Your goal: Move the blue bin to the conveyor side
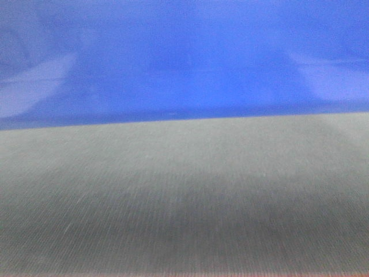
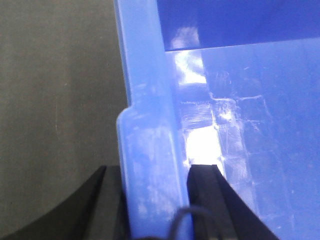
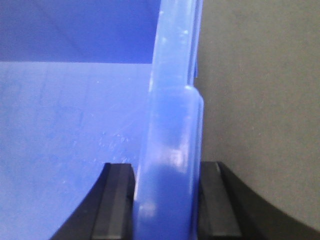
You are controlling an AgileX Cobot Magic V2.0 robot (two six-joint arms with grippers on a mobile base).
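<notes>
Bin (image 1: 184, 57), glossy blue plastic, scuffed, thick-rimmed

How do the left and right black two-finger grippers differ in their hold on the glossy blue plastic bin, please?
The left gripper has the grey woven conveyor on its view's left, the blue bin's inside on the right; the right gripper mirrors that. Bright glare marks the wall by the left gripper, not by the right. Both pinch the rim.

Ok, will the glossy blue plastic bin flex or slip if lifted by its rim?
Likely stiff: the glossy blue plastic bin shows a thick, straight rim in the left end effector and right end effector. Glossy, so may slip.
</notes>
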